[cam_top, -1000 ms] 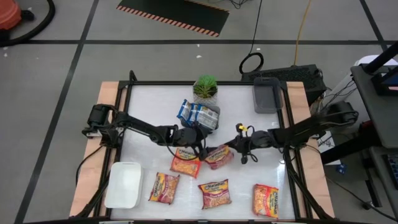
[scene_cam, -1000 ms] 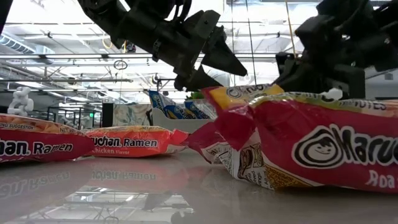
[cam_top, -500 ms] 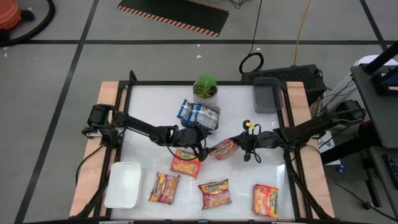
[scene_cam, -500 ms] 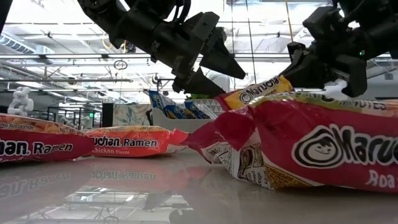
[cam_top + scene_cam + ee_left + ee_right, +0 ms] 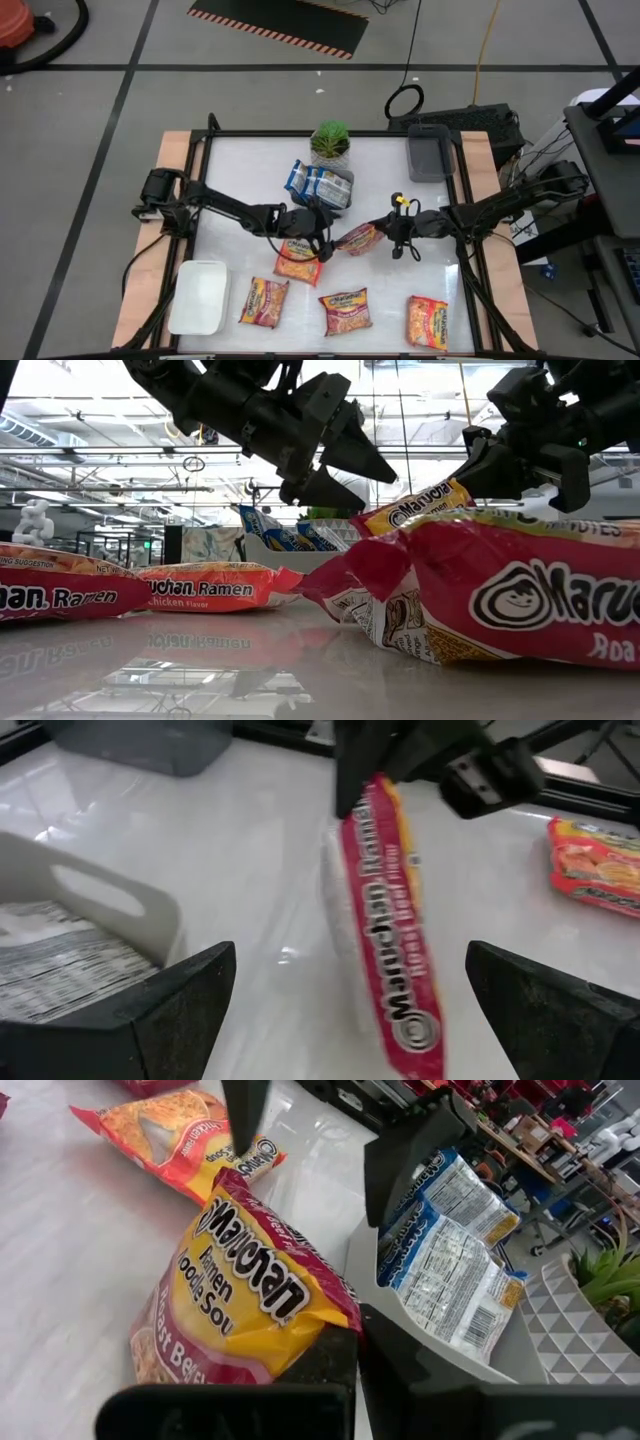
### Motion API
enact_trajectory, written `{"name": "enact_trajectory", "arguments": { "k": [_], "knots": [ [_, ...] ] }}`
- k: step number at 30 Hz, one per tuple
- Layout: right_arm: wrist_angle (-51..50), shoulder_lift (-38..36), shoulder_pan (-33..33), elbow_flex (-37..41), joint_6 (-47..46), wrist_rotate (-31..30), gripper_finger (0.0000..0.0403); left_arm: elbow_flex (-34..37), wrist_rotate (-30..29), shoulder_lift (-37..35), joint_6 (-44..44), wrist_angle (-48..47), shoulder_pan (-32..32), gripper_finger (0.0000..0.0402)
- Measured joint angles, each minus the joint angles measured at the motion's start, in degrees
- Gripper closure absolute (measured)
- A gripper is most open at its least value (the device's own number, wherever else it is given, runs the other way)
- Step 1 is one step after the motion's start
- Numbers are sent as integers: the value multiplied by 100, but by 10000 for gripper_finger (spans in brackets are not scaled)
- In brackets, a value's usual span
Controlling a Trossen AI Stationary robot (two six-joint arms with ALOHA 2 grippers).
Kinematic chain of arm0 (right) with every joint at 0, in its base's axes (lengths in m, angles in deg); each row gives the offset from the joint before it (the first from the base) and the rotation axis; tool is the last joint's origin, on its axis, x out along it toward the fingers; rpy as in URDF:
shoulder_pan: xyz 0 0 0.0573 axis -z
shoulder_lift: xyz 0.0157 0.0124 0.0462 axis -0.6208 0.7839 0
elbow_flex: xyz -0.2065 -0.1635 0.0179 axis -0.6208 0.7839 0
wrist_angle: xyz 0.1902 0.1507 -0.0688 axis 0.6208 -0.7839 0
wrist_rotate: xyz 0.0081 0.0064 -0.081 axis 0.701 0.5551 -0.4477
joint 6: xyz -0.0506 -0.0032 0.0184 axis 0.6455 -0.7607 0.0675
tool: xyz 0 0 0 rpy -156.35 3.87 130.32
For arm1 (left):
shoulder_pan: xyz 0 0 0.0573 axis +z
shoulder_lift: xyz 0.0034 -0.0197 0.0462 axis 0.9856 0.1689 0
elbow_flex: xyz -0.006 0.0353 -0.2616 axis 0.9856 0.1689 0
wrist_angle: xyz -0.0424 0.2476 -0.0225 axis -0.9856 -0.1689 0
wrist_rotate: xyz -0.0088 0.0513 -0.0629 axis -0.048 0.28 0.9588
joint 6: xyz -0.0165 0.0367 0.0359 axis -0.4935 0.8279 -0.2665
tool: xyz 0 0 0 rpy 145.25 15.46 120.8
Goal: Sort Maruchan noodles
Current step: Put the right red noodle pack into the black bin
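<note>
My right gripper (image 5: pixel 383 237) is shut on a pink-red and yellow Maruchan packet (image 5: pixel 358 240) above the table's middle. My left gripper (image 5: pixel 322 243) hangs open just left of that packet, its fingers (image 5: pixel 190 1000) apart from it. An orange-red packet (image 5: pixel 298 264) lies flat under the left gripper. Two pink-red packets and one more orange-red packet (image 5: pixel 263 300) (image 5: pixel 345 310) (image 5: pixel 427 320) lie along the near edge. Blue-white packets (image 5: pixel 318 183) lie in a white tray (image 5: pixel 95 900) near the far side. My right gripper pinches the pink-red packet between its two fingers (image 5: pixel 335 1355) at the packet's right end (image 5: pixel 285 1342), coming about level from the table's right. The packet is lifted clear and slants down from the fingers toward the left gripper (image 5: pixel 415 510).
A small potted plant (image 5: pixel 330 141) stands at the far edge behind the blue-white packets. A grey tray (image 5: pixel 430 152) sits at the far right corner and a white tray (image 5: pixel 198 296) at the near left. Bare table shows at the left and right of the middle.
My right gripper has risen and drawn a little toward the table's right, taking the pink-red packet with it. The packet was already held above the table a second ago; now it is lifted higher and tipped onto its edge. It has kept still for the last half second.
</note>
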Motion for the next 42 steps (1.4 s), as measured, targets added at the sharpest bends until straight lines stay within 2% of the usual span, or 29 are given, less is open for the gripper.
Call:
{"name": "enact_trajectory", "arguments": {
  "k": [12,15,19,26,29,36,42],
  "knots": [
    [51,-2,-2,0,35,1,403,-4,-142,247,234,171,-58,3],
    [50,-2,-2,0,50,2,403,4,120,312,67,161,-45,3],
    [81,-4,-2,0,70,0,403,7,789,537,-153,294,7,3],
    [171,-7,-2,-2,149,11,403,-15,898,761,-224,404,94,9],
    [176,-7,-2,-2,156,15,403,-22,898,761,-307,432,124,37],
    [177,-7,0,-2,151,20,403,-24,792,754,-269,571,161,133],
    [179,-7,0,-2,140,20,403,-24,618,754,48,541,170,193]
  ]
}}
